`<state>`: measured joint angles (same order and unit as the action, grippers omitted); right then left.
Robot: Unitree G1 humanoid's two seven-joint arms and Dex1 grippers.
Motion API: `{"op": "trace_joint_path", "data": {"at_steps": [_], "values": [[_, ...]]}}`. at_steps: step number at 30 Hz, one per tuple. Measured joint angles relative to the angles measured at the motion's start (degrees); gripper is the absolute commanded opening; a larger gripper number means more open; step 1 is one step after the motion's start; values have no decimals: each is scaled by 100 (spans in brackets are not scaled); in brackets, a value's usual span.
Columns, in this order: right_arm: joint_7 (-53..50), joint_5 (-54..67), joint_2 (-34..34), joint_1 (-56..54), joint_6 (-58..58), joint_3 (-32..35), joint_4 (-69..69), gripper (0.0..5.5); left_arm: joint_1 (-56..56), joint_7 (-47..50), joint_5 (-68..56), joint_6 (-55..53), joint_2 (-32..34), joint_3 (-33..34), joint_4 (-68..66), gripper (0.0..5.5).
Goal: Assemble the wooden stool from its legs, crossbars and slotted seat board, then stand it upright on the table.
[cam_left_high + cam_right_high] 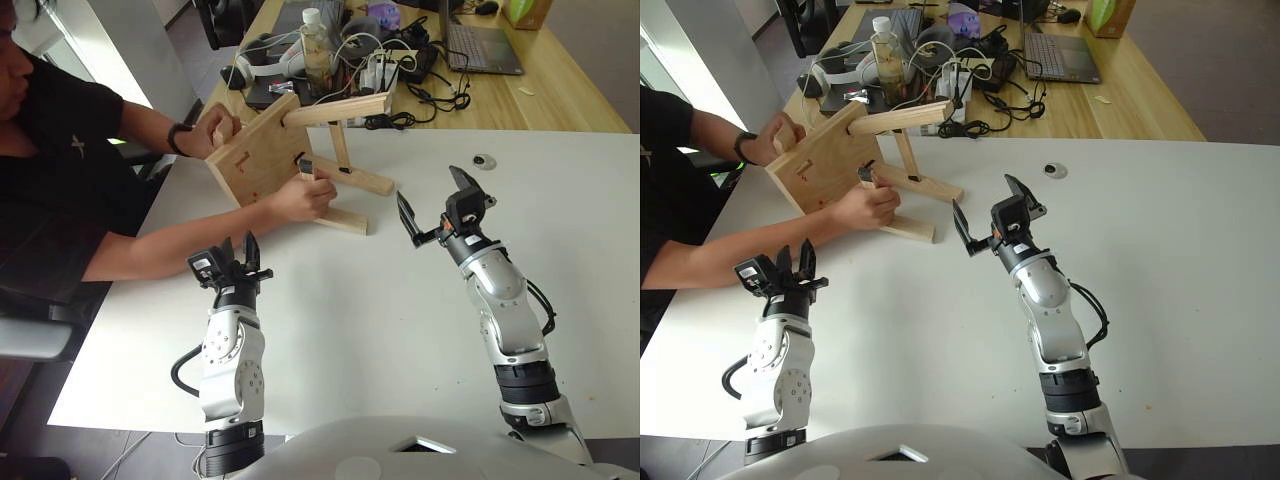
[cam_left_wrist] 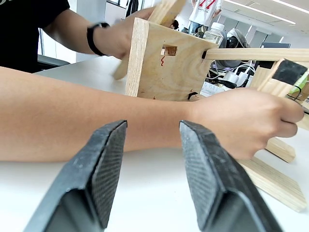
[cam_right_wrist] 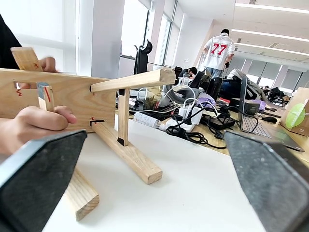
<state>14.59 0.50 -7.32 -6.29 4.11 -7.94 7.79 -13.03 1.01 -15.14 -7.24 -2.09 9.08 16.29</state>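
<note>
The wooden stool lies on its side at the far left of the white table. Its slotted seat board stands on edge and its legs point right, joined by a crossbar. A person's hands are at it: one hand holds a separate wooden piece behind the seat board, the other hand clasps a wooden piece near the lower legs. My left gripper hovers open near the person's forearm, holding nothing. My right gripper is wide open to the right of the leg ends, holding nothing.
A small round metal grommet sits in the table beyond my right gripper. Behind the white table, a wooden desk carries a bottle, tangled cables and a laptop. The near half of the white table offers open room.
</note>
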Motion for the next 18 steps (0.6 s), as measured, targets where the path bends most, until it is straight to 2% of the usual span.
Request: {"op": "trace_joint_path", "data": {"at_steps": [18], "values": [[-12, -112, 7, -34, 3, -71, -34, 535, 1, 21, 4, 0, -9, 32, 2, 203]]}}
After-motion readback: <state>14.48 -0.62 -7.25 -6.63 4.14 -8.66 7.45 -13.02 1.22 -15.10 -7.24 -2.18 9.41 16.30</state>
